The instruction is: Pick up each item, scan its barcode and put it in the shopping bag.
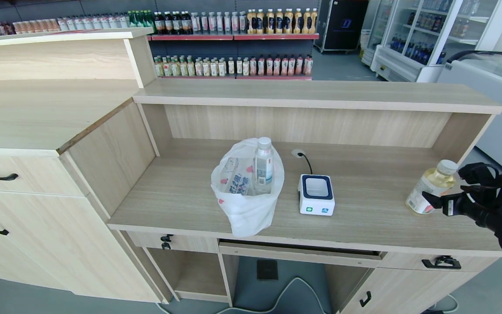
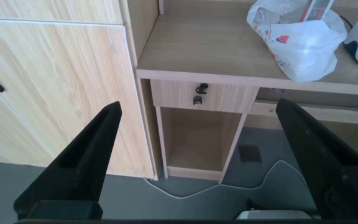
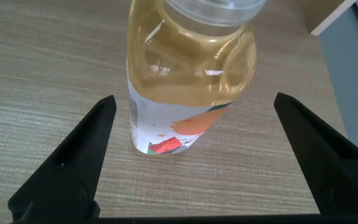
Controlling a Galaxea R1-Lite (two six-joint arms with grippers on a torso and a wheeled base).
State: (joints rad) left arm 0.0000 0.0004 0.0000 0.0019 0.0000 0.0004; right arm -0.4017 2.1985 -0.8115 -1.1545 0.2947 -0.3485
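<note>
— Where is the yellow drink bottle [image 1: 429, 187]?
— Upright on the worktop [image 1: 181, 196], near its right end, white cap on. It is well apart from the scanner [image 1: 316, 194], which sits about mid-worktop.

— And the right claw [image 3: 194, 104]?
— Right at the bottle, level with its lower half. Its two fingers are spread wide apart. In the right wrist view the bottle stands in the gap between them, one finger to each side, with bare worktop showing between each finger and the bottle.

— So it isn't gripping it?
— No, nothing is clamped. In the head view one fingertip crosses in front of the bottle's label. I can't tell from there whether it touches.

— What about the shopping bag [image 1: 246, 187]?
— White plastic, standing open just to the left of the scanner. A clear bottle [image 1: 263, 163] with a white cap stands in it, with a flat packet beside that bottle.

— And the left claw [image 2: 197, 109]?
— Its fingers are also apart and hold nothing. It is held up, out in front of the worktop's left end. Its own view looks down at the drawer lock there, and at the bag and a corner of the scanner beyond.
</note>
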